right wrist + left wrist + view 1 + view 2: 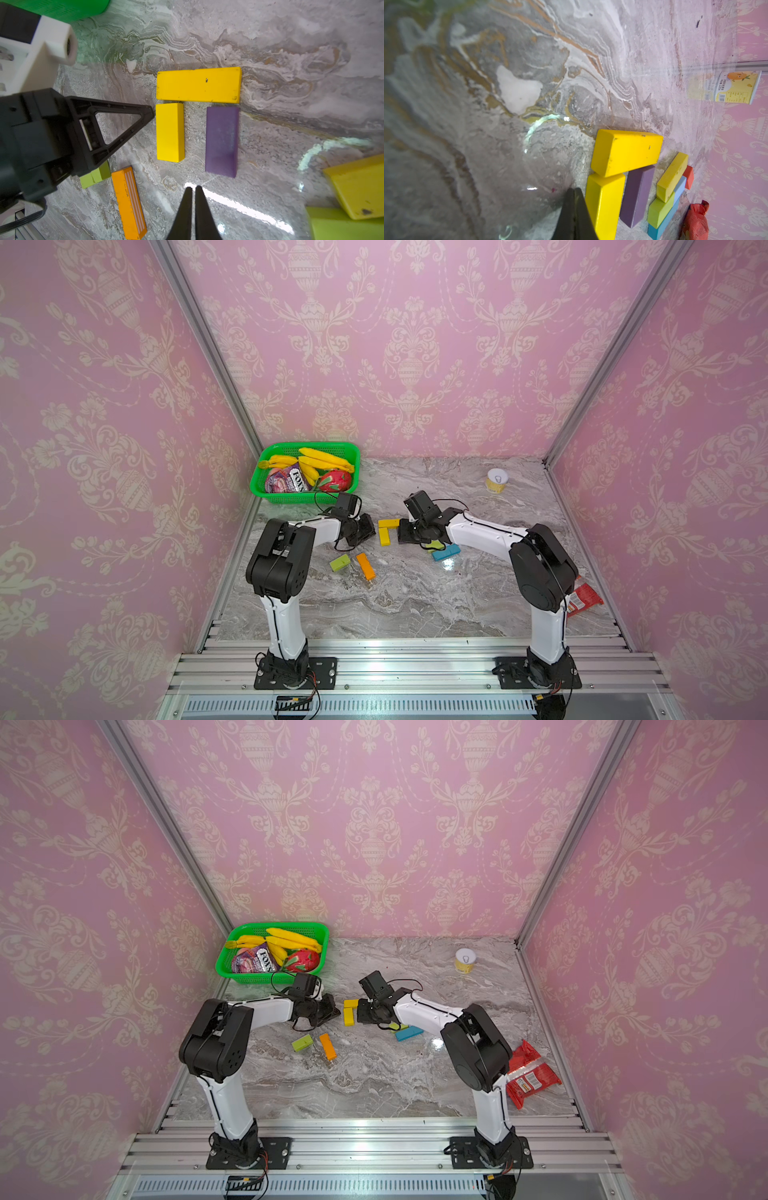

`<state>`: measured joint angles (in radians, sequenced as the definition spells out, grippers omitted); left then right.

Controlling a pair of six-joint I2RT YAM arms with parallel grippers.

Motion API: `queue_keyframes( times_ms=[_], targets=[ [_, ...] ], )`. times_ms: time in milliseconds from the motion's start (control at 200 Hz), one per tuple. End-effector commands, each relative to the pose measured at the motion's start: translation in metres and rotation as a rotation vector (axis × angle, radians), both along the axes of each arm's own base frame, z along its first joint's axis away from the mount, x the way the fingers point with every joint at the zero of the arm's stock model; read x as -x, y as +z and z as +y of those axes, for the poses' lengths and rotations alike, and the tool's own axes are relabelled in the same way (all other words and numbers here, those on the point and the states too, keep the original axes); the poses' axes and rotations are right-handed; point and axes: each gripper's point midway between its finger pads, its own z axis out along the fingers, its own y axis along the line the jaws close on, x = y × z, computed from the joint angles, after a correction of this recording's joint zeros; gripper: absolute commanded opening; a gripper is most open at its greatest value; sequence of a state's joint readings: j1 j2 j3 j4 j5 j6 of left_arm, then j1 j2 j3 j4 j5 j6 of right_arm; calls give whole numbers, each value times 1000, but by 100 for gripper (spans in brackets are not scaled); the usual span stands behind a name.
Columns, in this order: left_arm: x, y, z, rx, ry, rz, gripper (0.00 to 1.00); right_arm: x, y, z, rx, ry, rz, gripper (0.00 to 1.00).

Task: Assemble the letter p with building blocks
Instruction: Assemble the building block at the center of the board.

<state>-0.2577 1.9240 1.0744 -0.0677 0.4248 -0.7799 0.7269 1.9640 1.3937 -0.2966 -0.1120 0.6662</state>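
Presently the P stands half built: long yellow block (199,84) capping short yellow block (170,132) and purple block (222,141). We find left gripper (152,111) and right gripper (192,189) closed, empty; we judge a crossbar due next.

My top views look steeply down from high up over the whole marble table (415,605). Both wrist cameras sit low and close, sharing the yellow blocks (197,85).

Left gripper (334,1012) and right gripper (360,1011) flank two yellow blocks (349,1016) on the worktop (374,1085).
The yellow pair forms an L. A lime block (302,1043) and an orange block (328,1046) lie side by side nearer the front, and a blue block (409,1033) lies beside the right arm.
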Motion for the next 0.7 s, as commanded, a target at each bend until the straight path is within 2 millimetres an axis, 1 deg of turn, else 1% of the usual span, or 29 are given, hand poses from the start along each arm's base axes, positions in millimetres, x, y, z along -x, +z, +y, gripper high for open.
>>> queue_keyframes(
  times_ms=[0, 345, 695],
  targets=[
    [4, 1, -9, 17, -23, 8, 0, -1, -6, 0, 0, -19, 17, 9],
    [3, -4, -9, 11, -20, 18, 0, 2, -11, -2, 11, -18, 26, 9],
    [-3, -3, -11, 10, -31, 15, 0, 3, -16, -4, 20, -19, 36, 10]
  ],
)
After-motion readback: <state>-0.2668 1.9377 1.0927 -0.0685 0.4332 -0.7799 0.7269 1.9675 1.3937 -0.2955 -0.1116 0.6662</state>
